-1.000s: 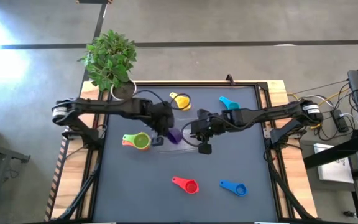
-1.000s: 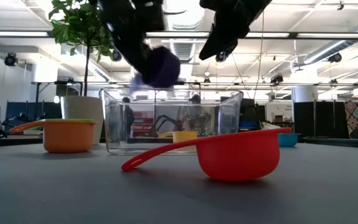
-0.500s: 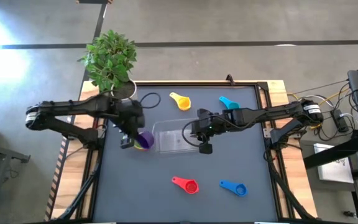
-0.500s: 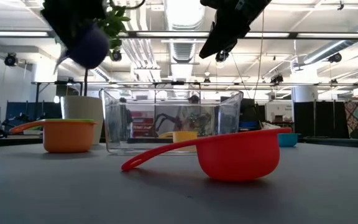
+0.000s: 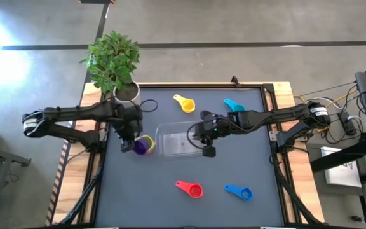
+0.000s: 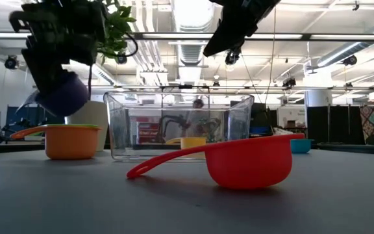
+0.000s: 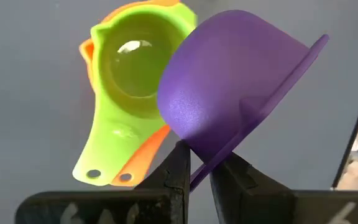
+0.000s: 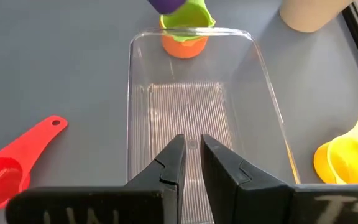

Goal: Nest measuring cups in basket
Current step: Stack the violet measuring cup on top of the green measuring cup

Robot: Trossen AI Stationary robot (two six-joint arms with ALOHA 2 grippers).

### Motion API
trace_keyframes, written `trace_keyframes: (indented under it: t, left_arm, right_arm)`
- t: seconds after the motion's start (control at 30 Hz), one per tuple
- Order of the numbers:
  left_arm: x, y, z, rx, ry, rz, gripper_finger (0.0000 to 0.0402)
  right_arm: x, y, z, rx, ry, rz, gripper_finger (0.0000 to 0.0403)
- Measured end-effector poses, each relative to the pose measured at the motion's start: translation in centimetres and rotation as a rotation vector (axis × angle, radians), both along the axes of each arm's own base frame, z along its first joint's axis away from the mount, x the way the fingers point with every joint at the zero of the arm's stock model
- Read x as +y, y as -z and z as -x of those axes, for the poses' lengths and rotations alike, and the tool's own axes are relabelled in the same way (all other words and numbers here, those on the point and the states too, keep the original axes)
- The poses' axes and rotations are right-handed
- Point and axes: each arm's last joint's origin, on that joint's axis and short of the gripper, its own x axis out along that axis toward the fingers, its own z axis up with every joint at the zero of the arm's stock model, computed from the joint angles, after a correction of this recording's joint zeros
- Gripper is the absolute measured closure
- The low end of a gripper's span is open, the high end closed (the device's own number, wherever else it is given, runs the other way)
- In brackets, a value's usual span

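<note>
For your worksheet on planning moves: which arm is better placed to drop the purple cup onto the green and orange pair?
Left. Its hand grips the purple cup just above the green cup; the right hand hovers over the basket.

orange cup [image 5: 146, 140] mostly hidden under green cup [image 5: 142, 145], seemingly

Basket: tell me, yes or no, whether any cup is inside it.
No, the right wrist view shows the basket with a bare ribbed floor and no cup inside.

No legible text, label, brand, number or sign found on any item inspected. Cups, tub, pot and tabletop carry no readable markings; distant room fixtures are too small to read.
</note>
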Motion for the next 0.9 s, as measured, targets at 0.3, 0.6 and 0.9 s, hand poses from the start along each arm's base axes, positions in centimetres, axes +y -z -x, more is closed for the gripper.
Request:
trace_keyframes:
  t: [0.3, 0.6, 0.9]
  left_arm:
    - [2.6, 1.7, -0.6, 0.06, -0.015, 0.023, 0.038]
    - [3.5, 3.7, -1.6, 0.132, 0.016, 0.091, 0.0372]
    - [3.7, 3.5, -2.1, 0.129, 0.014, 0.084, 0.0271]
  right_arm:
    - [0.0, 0.0, 0.0, -0.007, -0.001, 0.0, 0.0364]
    - [0.0, 0.0, 0.0, -0.004, -0.007, 0.006, 0.0364]
    - [0.0, 0.0, 0.0, -0.004, -0.014, 0.014, 0.0364]
